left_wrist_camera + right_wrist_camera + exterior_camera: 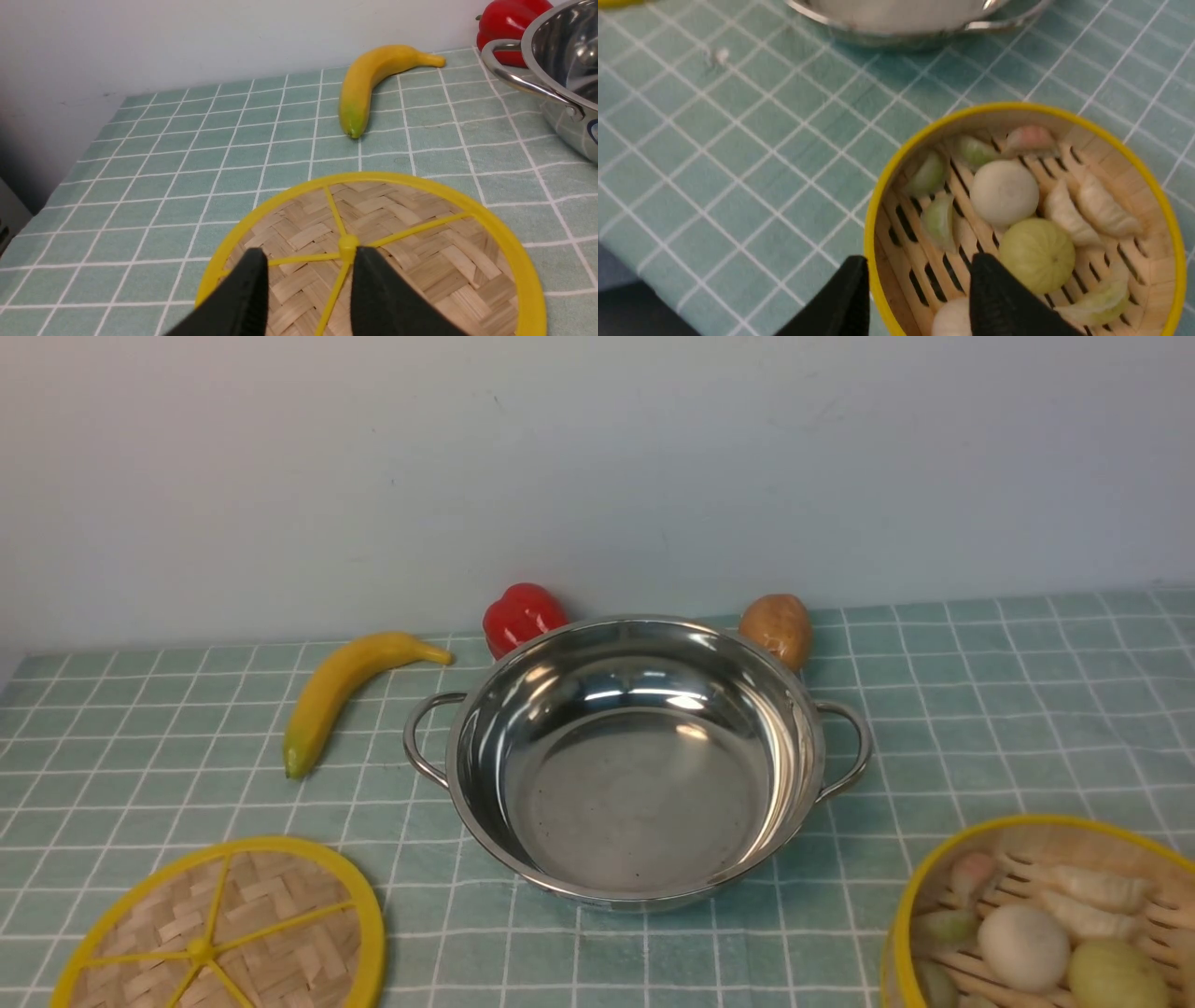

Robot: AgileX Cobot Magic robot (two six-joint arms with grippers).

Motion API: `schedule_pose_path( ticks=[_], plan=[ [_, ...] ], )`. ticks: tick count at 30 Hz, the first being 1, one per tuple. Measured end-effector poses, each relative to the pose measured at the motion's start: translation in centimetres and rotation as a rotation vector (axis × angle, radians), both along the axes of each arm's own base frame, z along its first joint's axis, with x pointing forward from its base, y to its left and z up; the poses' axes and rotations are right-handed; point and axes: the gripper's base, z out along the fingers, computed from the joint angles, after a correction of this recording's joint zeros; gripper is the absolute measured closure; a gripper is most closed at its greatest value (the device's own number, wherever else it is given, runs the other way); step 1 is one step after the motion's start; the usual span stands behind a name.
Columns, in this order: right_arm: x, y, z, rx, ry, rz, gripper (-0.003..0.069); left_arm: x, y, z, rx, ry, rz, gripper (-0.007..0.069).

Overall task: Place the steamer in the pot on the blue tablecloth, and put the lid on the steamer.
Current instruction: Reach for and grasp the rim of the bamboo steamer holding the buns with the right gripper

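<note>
We judge steamer (1017,108) light, stiff, food (1004,192) loose: take wall, keep level; right fingers (845,303) apart well above steamer, left fingers (243,294) apart over lid (420,242).

Mirror-shiny steel pot (635,756); matt woven-bamboo lid (224,933) with glossy yellow plastic rim; soft gridded cloth, the blue tablecloth (980,709).
</note>
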Motion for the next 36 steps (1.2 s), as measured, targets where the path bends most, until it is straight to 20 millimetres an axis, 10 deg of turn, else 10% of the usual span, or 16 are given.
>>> schedule_pose_path(
  ticks=[14,36],
  plan=[
    [4.8,5.3,-6.0,-0.342,0.346,0.270,0.0265,0.0,0.0,0.0,0.000,0.000,0.000,0.0382],
    [8.3,8.0,-12.2,-0.415,0.585,0.237,0.0265,0.0,0.0,0.0,0.000,0.000,0.000,0.0382]
  ],
)
